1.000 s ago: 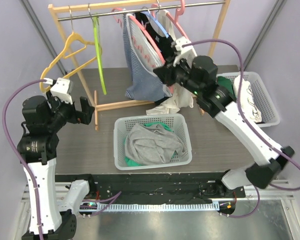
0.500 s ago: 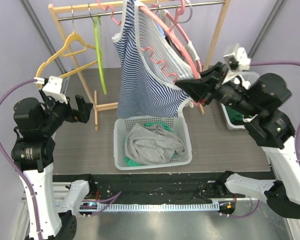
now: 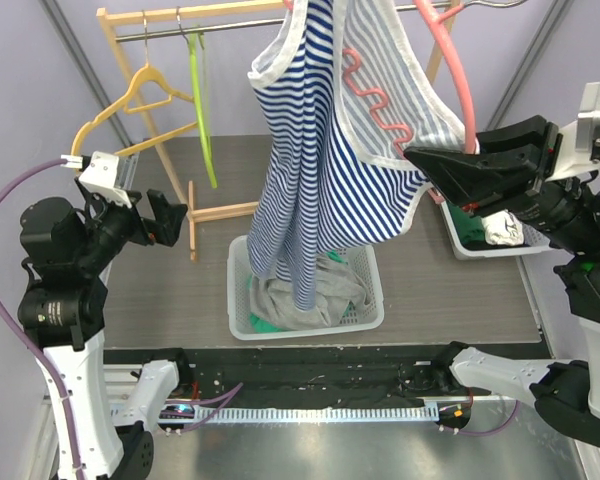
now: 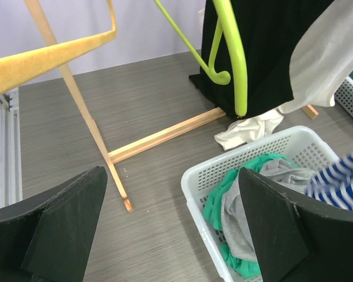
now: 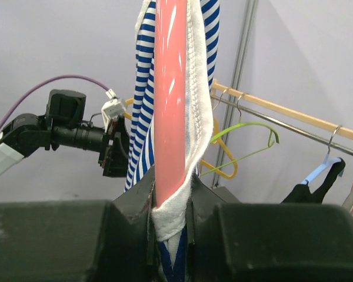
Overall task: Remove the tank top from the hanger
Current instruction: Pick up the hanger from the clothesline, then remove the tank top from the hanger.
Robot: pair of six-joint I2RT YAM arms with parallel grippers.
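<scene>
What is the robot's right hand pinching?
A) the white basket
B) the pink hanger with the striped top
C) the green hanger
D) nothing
B: the right hand clamps the pink hanger, with the striped tank top edge caught in the grip.

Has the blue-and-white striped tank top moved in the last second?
Yes. The blue-and-white striped tank top has swung forward from the wooden clothes rack. Its hem now hangs over the white plastic basket, carried on the pink hanger in the right gripper.
</scene>
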